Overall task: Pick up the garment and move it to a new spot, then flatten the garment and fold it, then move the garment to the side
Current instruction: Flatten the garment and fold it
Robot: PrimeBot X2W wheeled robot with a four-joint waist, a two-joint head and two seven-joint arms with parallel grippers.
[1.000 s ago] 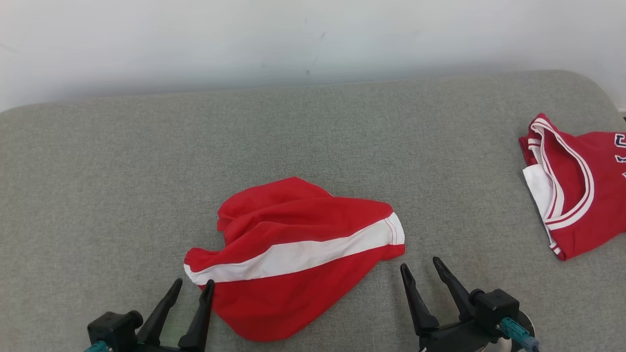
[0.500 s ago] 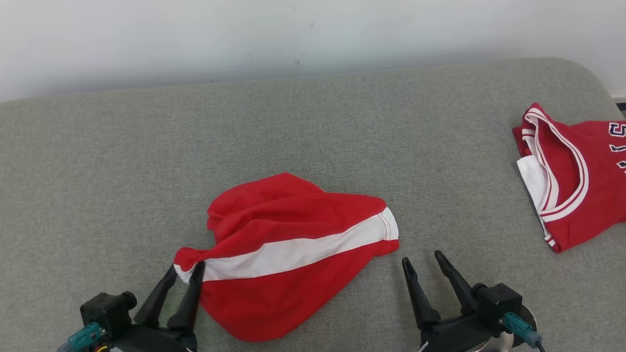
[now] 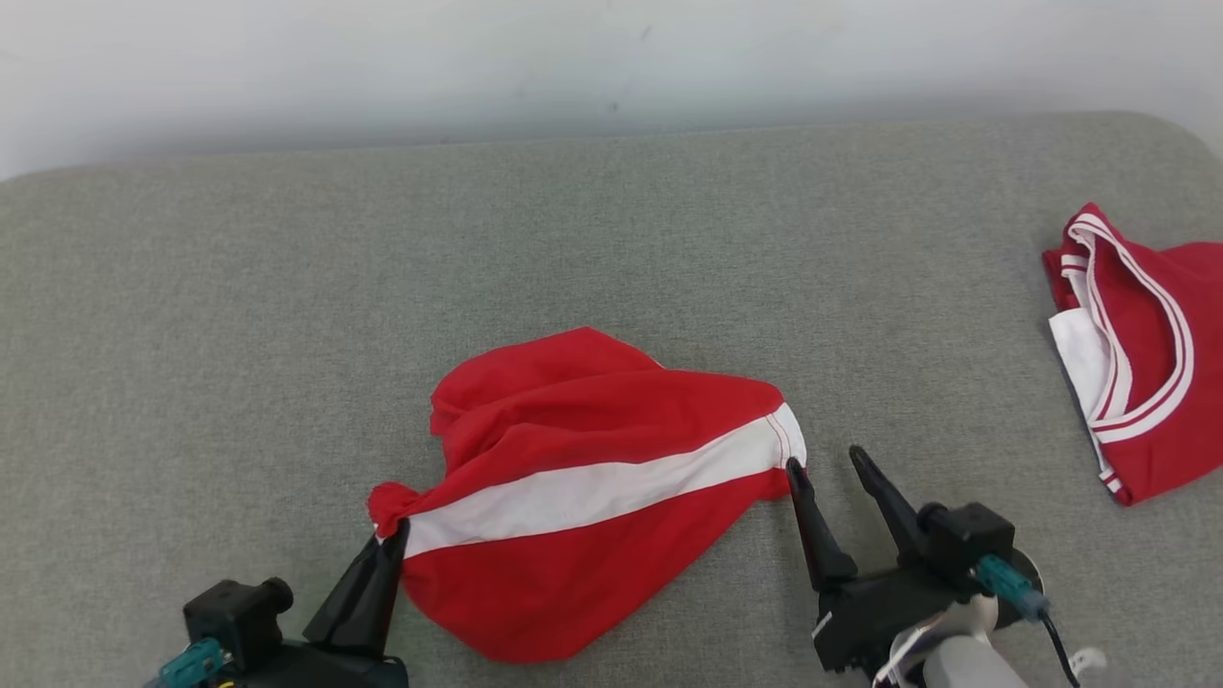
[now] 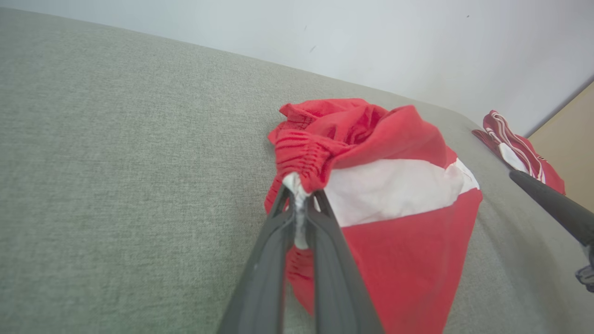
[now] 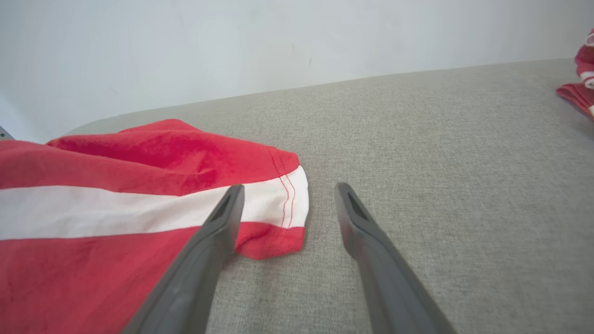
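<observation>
Left gripper (image 3: 392, 531) is clamping the red shorts (image 3: 573, 545) by the waistband (image 4: 301, 153) at 8 o'clock, low on the grey cushion (image 3: 239, 334), while right gripper (image 3: 822, 459) is gaping beside the 3 o'clock hem (image 5: 290, 204) (nothing caught), so a one-sided lift is risking slippage.

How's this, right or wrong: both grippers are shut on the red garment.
Wrong for one of them. The left gripper is shut on the red garment, but the right gripper stands open at its hem, as the right wrist view shows.

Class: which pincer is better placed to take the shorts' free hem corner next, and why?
Right. The right pincer, open, sits at that corner of the shorts; the left pincer is shut on the waistband.
</observation>
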